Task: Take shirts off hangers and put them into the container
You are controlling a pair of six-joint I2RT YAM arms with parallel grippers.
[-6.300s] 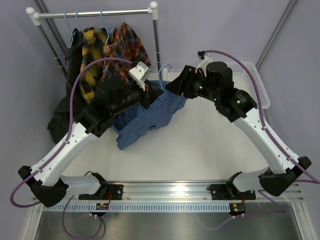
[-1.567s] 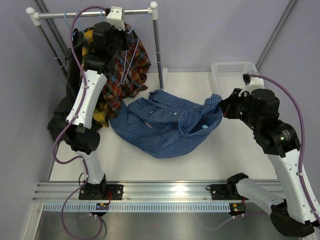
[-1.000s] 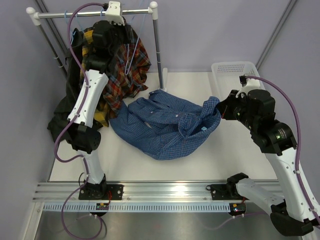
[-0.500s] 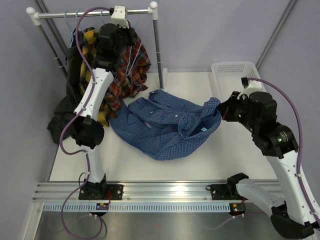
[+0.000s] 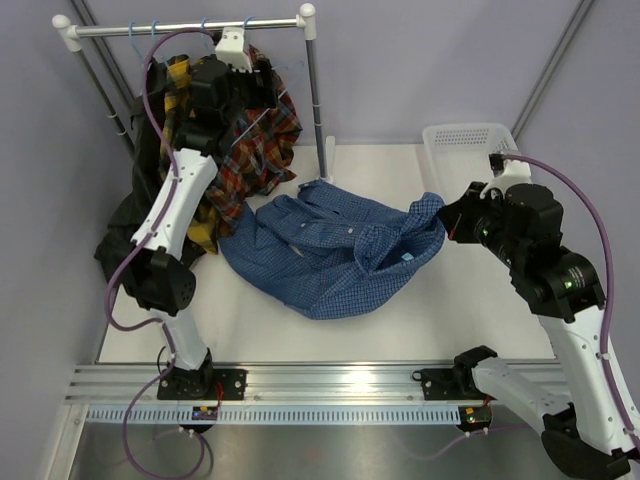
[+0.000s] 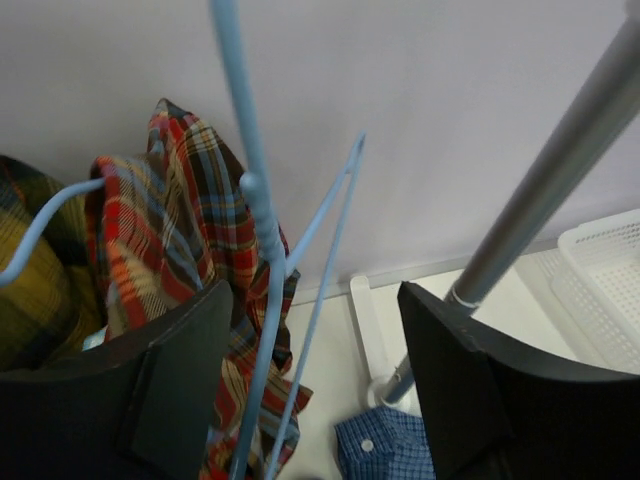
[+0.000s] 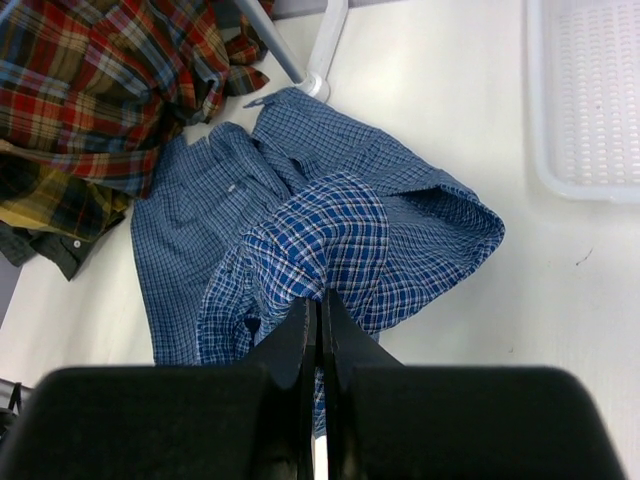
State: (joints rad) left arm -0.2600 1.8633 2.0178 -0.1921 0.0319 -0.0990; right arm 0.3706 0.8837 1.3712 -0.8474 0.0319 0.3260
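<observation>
We pinch the soft, crumpled blue small-check shirt [image 7: 340, 225] in our right gripper [image 7: 320, 302], beside the white mesh container [image 7: 600, 190]. Farther from it, our left gripper [image 6: 312, 300] gapes wide, thin wire hanger [image 6: 262, 230] between.

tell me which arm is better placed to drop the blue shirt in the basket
Right. The right gripper is shut on the blue shirt, with the basket just beyond it. The left gripper is open around a hanger up at the rail.
</observation>
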